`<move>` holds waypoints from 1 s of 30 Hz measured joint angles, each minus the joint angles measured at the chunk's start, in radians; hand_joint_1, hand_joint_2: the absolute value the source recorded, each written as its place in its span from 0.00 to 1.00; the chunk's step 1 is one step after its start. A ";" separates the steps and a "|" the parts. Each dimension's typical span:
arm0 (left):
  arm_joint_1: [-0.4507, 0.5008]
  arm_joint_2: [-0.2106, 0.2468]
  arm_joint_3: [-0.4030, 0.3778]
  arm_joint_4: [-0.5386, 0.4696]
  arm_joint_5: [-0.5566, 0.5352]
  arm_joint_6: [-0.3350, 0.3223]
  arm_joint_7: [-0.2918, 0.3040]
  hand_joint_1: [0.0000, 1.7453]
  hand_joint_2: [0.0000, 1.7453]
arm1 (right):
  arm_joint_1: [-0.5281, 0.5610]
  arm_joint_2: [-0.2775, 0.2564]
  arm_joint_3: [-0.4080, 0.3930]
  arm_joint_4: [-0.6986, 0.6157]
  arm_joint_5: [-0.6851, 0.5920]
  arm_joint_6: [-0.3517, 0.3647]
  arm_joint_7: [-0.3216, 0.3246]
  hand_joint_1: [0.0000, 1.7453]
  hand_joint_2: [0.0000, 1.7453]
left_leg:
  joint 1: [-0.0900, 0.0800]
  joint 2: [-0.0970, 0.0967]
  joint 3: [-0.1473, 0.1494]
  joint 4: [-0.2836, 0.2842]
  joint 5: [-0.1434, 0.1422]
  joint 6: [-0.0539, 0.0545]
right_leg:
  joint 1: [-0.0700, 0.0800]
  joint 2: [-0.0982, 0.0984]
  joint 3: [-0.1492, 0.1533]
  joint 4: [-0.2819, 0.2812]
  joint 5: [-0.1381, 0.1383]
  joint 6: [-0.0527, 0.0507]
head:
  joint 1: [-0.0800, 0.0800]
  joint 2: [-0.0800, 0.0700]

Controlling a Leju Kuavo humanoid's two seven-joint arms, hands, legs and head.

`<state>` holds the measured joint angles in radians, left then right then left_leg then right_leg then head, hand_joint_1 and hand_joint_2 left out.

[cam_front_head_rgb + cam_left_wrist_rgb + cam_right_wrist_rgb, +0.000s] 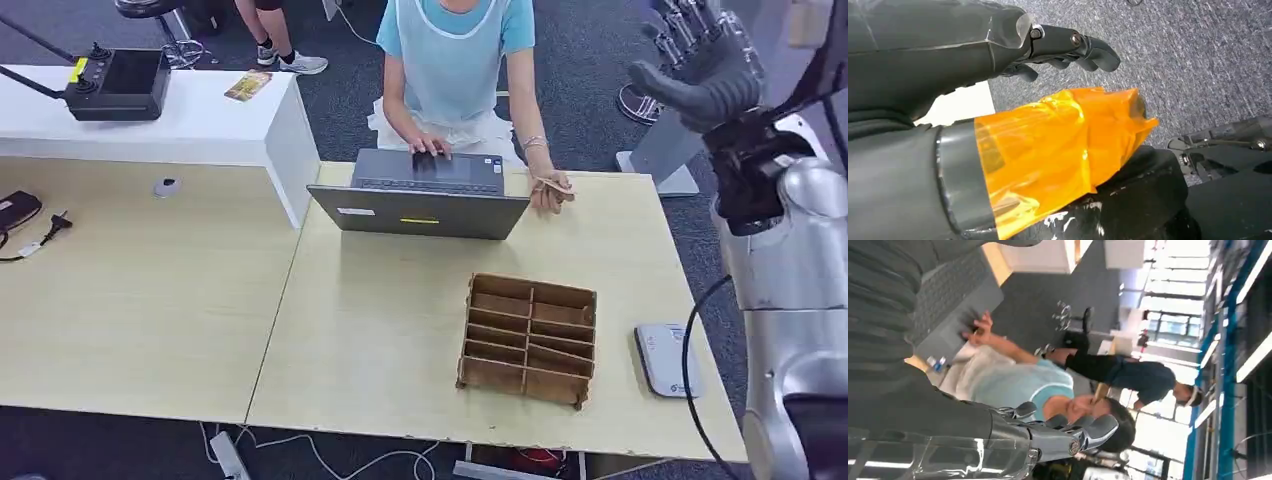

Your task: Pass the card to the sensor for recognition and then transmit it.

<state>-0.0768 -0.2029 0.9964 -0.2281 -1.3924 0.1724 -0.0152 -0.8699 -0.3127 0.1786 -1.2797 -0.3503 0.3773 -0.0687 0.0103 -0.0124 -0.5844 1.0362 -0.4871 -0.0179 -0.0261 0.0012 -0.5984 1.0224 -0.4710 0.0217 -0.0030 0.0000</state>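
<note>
The white sensor is lying at the table's near right edge beside the wooden organizer, the right hand is hovering empty with fingers spread, the left hand is hanging empty, fingers loosely bent, and the person's hand is holding the card beside the laptop.

Pale matt wood-grain desk, brown cardboard-like divided box lower right of centre, grey matt laptop, glossy silver metal arm at right, rough grey carpet, shiny orange film
</note>
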 joint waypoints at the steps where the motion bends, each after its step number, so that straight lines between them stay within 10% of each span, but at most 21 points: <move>1: 0.000 0.000 0.000 0.000 0.002 0.002 -0.002 0.00 0.00 | 0.031 -0.008 -0.010 -0.027 -0.046 0.006 -0.003 0.00 1.00 | 0.000 0.000 0.000 0.000 0.000 0.000 | 0.000 0.000 0.000 0.000 0.000 0.000 | 0.000 0.000; 12: 0.005 0.001 0.019 0.000 0.023 0.010 -0.003 0.00 0.00 | 0.404 -0.055 -0.139 -0.332 -0.266 0.039 -0.029 0.00 1.00 | 0.000 -0.001 0.000 -0.001 -0.001 0.001 | 0.000 0.000 0.000 0.000 0.000 0.000 | 0.000 0.000; 30: 0.005 0.001 0.029 0.000 0.031 0.025 0.004 0.00 0.00 | 0.829 -0.024 -0.175 -0.559 -0.209 0.050 -0.112 0.00 1.00 | 0.000 0.000 -0.001 -0.001 -0.002 0.001 | 0.000 -0.001 0.000 0.000 -0.001 0.000 | 0.000 0.000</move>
<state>-0.0714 -0.2018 1.0254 -0.2281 -1.3619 0.1976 -0.0111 -0.0410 -0.3365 0.0034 -1.8390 -0.5593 0.4276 -0.1807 0.0103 -0.0126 -0.5851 1.0353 -0.4886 -0.0167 -0.0261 0.0006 -0.5983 1.0223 -0.4720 0.0222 -0.0027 0.0000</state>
